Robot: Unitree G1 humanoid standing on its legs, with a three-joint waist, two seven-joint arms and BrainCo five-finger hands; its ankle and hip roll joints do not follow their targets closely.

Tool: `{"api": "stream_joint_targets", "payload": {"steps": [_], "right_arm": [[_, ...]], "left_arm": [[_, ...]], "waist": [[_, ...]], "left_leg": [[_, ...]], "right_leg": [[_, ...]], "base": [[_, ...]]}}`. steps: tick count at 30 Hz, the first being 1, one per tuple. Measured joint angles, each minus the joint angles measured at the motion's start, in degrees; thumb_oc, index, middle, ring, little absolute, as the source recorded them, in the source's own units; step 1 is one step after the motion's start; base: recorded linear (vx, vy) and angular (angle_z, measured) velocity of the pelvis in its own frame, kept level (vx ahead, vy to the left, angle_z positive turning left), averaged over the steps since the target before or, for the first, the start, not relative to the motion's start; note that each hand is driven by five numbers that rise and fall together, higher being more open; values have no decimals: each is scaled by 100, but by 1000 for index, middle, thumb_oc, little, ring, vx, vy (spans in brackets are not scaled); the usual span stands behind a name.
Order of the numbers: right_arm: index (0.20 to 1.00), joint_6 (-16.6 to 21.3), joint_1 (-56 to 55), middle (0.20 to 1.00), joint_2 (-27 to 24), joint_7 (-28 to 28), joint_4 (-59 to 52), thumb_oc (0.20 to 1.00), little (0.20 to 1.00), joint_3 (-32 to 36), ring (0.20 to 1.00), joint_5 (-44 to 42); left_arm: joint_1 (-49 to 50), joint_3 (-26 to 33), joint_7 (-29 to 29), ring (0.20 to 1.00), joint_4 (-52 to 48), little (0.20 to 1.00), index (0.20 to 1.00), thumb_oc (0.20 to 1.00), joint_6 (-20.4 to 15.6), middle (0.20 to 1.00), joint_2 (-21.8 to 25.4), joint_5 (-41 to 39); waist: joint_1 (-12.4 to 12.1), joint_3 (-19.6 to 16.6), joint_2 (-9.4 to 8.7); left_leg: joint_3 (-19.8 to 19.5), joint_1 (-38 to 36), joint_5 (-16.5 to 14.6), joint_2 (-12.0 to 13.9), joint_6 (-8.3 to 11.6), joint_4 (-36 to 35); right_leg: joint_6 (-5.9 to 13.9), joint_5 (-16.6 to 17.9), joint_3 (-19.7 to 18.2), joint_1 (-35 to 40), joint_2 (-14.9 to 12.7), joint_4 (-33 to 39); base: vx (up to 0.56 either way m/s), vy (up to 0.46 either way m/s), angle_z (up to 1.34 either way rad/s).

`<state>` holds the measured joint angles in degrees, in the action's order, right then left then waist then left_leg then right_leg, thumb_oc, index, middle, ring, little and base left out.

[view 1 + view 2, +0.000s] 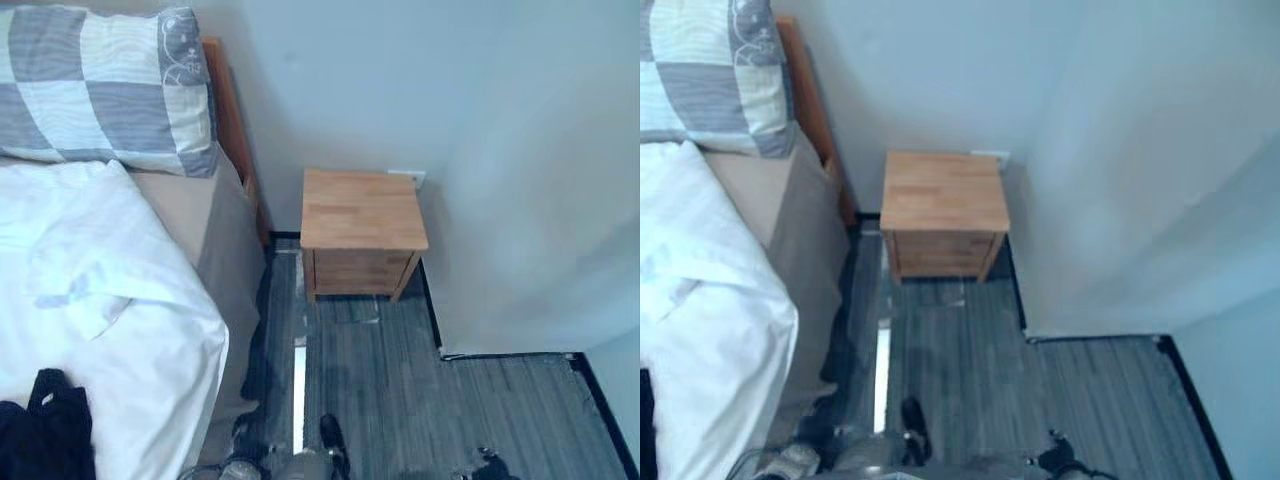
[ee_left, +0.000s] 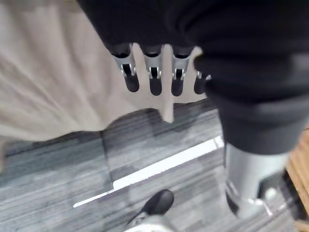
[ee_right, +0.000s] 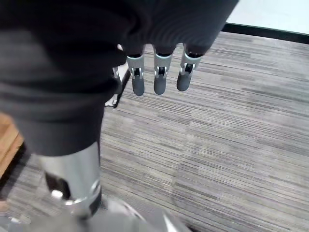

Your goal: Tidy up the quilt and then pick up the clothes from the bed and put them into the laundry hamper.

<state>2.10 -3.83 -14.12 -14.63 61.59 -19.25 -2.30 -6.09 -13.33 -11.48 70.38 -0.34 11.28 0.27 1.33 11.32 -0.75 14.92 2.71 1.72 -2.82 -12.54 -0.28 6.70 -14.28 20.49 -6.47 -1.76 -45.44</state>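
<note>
- Rumpled white quilt (image 1: pixel 110 330) at frame left, black clothes (image 1: pixel 45 430) in lower-left corner.
- Left hand (image 2: pixel 154 72) empty, fingers straight, above grey floor (image 2: pixel 72 169).
- Right hand (image 3: pixel 157 72) likewise relaxed, empty.

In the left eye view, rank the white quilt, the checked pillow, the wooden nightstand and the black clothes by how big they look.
Largest to smallest as seen:
1. White quilt
2. Checked pillow
3. Wooden nightstand
4. Black clothes
The quilt, pillow and clothes are cut off by the frame edge, so their true sizes stay unsure.
</note>
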Motion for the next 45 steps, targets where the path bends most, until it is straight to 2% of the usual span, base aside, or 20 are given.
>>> {"api": "stream_joint_targets", "payload": {"steps": [4, 5, 7, 8, 11, 12, 13, 15, 18, 20, 21, 23, 27, 31, 32, 35, 36, 37, 42, 45], "right_arm": [[1000, 42, 225, 1000, -148, -27, -67, 1000, 1000, 86, 1000, 2], [1000, 79, 333, 1000, -235, -35, -195, 1000, 1000, 92, 1000, 4], [1000, 74, 564, 1000, -296, -38, -399, 1000, 1000, 131, 1000, 5], [1000, 59, 642, 1000, -353, -41, -726, 1000, 1000, 142, 1000, 3], [1000, 147, 464, 1000, -384, 3, -1402, 1000, 1000, 82, 1000, 14], [1000, 133, 406, 1000, -417, 64, -1863, 1000, 1000, 94, 1000, 20], [1000, 117, 392, 1000, -510, 91, -2136, 1000, 1000, 92, 1000, 52], [1000, 211, 450, 1000, -1036, 138, -3167, 1000, 1000, 284, 1000, 268], [1000, 390, 614, 1000, -1587, 98, -3888, 1000, 1000, 587, 1000, 490], [1000, 409, 724, 1000, -1915, 60, -4153, 1000, 1000, 674, 1000, 683], [1000, 415, 788, 1000, -2044, 71, -4221, 1000, 1000, 736, 1000, 694], [1000, 371, 930, 1000, -2215, 74, -4598, 1000, 1000, 689, 1000, 743], [1000, 400, 1170, 1000, -2805, 84, -5100, 1000, 1000, 742, 1000, 912], [1000, 274, 1591, 1000, -3302, 55, -5097, 1000, 1000, 807, 1000, 1118], [1000, 290, 1683, 1000, -3318, 48, -5093, 1000, 1000, 810, 1000, 1144], [1000, 270, 2130, 1000, -3414, -13, -4958, 1000, 1000, 658, 1000, 1362], [1000, 270, 2411, 1000, -3445, -65, -4864, 1000, 1000, 477, 1000, 1361], [1000, 283, 2482, 1000, -3432, -89, -4862, 1000, 1000, 458, 1000, 1361], [1000, 236, 2949, 1000, -3402, -186, -4461, 1000, 1000, 266, 1000, 1357], [1000, 169, 3814, 1000, -3382, -271, -3637, 1000, 1000, -210, 1000, 1353]], "left_arm": [[-176, -28, -49, 1000, -50, 1000, 1000, 1000, -119, 1000, 42, 2], [-213, -16, -52, 1000, 72, 1000, 1000, 1000, -117, 1000, 61, 5], [-84, 44, -61, 1000, 238, 1000, 1000, 1000, -83, 1000, 220, 2], [24, 125, -77, 1000, 477, 1000, 1000, 1000, -32, 1000, 255, 7], [167, 245, -110, 1000, 436, 1000, 1000, 1000, -62, 1000, 469, 3], [354, 420, -103, 1000, 442, 1000, 1000, 1000, -81, 1000, 681, 0], [446, 624, -99, 1000, 435, 1000, 1000, 1000, -96, 1000, 672, -2], [738, 937, -99, 1000, 226, 1000, 1000, 1000, -182, 1000, 518, -17], [961, 1141, -101, 1000, 193, 1000, 1000, 1000, -215, 1000, 365, -21], [875, 1129, -110, 1000, 196, 1000, 1000, 1000, -219, 1000, 339, -21], [810, 1099, -112, 1000, 174, 1000, 1000, 1000, -232, 1000, 341, -20], [647, 1014, -91, 1000, -7, 1000, 1000, 1000, -192, 1000, 339, -15], [555, 874, 24, 1000, -321, 1000, 1000, 1000, -222, 1000, 314, -2], [764, 873, 159, 1000, -403, 1000, 1000, 1000, -242, 1000, 445, 1], [864, 883, 188, 1000, -384, 1000, 1000, 1000, -205, 1000, 505, 0], [1023, 755, 248, 1000, -195, 1000, 1000, 1000, -169, 1000, 631, 2], [1001, 600, 249, 1000, -190, 1000, 1000, 1000, -170, 1000, 732, 4], [978, 550, 250, 1000, -196, 1000, 1000, 1000, -172, 1000, 836, 3], [389, 402, 237, 1000, -237, 1000, 1000, 1000, -298, 1000, 1356, 4], [213, 345, 223, 1000, -307, 1000, 1000, 1000, -360, 1000, 1406, 3]], "waist": [[-154, 45, 89], [-63, 32, 60], [-273, 84, 7], [-270, 109, 72], [-95, 125, -125], [-146, 140, -359], [-133, 142, -325], [-119, 137, -151], [-101, 166, -220], [47, 202, -307], [54, 223, -351], [172, 261, -319], [210, 217, 5], [241, 72, -144], [263, -18, -172], [199, -18, -60], [165, 29, -71], [157, 77, -79], [153, 369, -459], [135, 532, -435]], "left_leg": [[-1304, -513, -89, -252, 286, -307], [-1681, -535, -119, -245, 353, -285], [-2085, -752, -204, -244, 465, -384], [-2616, -882, -399, -166, 523, -357], [-3040, -1028, -517, -39, 838, -225], [-3217, -1204, -667, -41, 1040, -293], [-3379, -1248, -765, 94, 1141, -274], [-3050, -1087, -867, 516, 1444, 44], [-2590, -880, -732, 664, 1729, 375], [-1529, -355, -527, 885, 1945, 835], [-1130, -123, -524, 965, 1943, 806], [713, 229, -467, 1468, 1868, 955], [1592, 339, -148, 1539, 1709, 418], [1590, 401, -117, 1186, 1643, 272], [1585, 390, 16, 1139, 1456, 225], [1445, 207, 324, 996, 1185, -208], [1365, 212, 381, 939, 1089, -316], [1209, 212, 411, 865, 1050, -401], [573, 437, 394, 446, 1088, -438], [541, 502, 359, 402, 1179, -467]], "right_leg": [[-17, 22, -846, -606, -292, 1868], [-19, 300, -1252, -522, -342, 3203], [84, 1049, -1684, -531, -462, 4414], [112, 1393, -2393, -366, -392, 5075], [134, 1882, -3035, -272, -410, 5073], [56, 2217, -2845, -59, -547, 5069], [10, 2506, -2550, 47, -509, 5039], [-253, 2389, -2166, 174, -160, 5067], [-472, 2360, -1662, 365, -122, 5063], [-647, 2279, -1028, 438, -279, 5075], [-667, 2158, -821, 436, -332, 5071], [-673, 2121, -246, 441, -446, 5076], [-366, 2017, 274, 510, -542, 5040], [-116, 1995, 393, 690, -855, 5035], [-35, 2088, 436, 740, -898, 5024], [169, 1989, 369, 166, -1259, 3435], [270, 1718, -18, -469, -1473, 2359], [333, 1464, -337, -693, -1453, 2273], [436, 1602, -1222, -732, -1299, 4879], [443, 1933, -1317, -798, -1330, 5059]], "base": [[341, -173, 202], [341, -165, 168], [504, -293, 142], [402, -294, 147], [291, -257, 199], [333, -352, 135], [426, -462, 143], [346, -360, 96], [45, -106, 81], [19, -120, 138], [113, -128, 128], [111, -59, 133], [57, 20, 91], [169, 89, 97], [50, 149, 76], [-39, 122, 65], [15, -35, 48], [32, -90, 60], [137, -171, 82], [25, -142, 40]]}}
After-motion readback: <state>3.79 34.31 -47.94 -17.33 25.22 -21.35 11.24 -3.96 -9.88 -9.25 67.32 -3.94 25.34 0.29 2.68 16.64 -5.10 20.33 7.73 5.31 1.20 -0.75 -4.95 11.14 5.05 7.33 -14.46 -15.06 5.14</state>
